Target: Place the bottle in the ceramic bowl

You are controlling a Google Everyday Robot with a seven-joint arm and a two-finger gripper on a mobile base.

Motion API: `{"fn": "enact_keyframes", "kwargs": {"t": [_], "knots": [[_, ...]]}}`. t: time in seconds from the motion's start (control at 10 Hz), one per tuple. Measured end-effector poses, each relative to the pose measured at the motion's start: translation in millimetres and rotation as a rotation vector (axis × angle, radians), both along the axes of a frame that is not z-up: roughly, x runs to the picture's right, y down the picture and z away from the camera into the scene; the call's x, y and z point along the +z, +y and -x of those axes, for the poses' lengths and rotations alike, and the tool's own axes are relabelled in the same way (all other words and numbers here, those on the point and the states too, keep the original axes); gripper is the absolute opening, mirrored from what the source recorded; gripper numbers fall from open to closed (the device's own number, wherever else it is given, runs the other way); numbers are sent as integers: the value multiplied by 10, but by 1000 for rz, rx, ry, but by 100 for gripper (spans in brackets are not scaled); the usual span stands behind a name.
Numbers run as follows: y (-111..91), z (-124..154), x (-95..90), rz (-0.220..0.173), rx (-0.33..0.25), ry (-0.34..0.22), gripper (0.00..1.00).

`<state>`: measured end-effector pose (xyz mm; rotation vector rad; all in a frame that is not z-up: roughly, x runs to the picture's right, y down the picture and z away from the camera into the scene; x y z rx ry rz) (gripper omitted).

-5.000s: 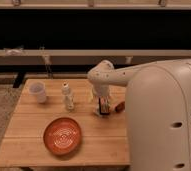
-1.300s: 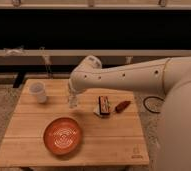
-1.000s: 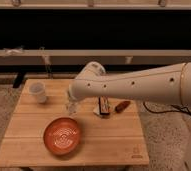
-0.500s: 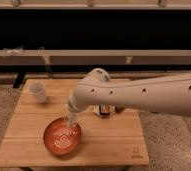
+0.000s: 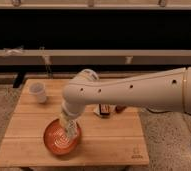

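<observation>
**Bottle held at the bowl, release to come**

The arm point(image 5: 131, 94) reaches in from the right and bends down at the near left part of the bench point(image 5: 111, 145). The hand point(image 5: 68, 128) hangs at its end, directly above the ceramic bowl point(image 5: 49, 142). It is closed on the bottle point(image 5: 72, 133), which shows as a slim pale shape pointing down into the orange-red dish. The bottle's lower end shows within the outline of the rim, near the bowl's middle. Whether it already rests on the bowl's floor or hangs above it cannot be told from this view.

The carrying step looks nearly finished, and the placing itself is the step in hand. The next move calls for lowering the bottle through any gap that remains, then opening the fingers so that the bottle stays inside. The bowl is shallow and the bottle is narrow, so a release from any height could let it tip or roll over the rim. A gentle let-go followed by a straight lift away would suit best.

A white cup point(image 5: 38, 92) stands at the far left, well apart from the bowl. A few small dark items point(image 5: 105, 110) lie just behind the arm.
</observation>
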<state>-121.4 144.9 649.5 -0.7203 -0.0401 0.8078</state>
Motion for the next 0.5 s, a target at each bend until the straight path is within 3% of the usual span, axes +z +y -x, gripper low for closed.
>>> {"fn": "enact_keyframes", "kwargs": {"t": [0.1, 0.5], "knots": [[201, 125, 24, 33, -97, -31, 18], [333, 329, 124, 60, -209, -46, 60]]}}
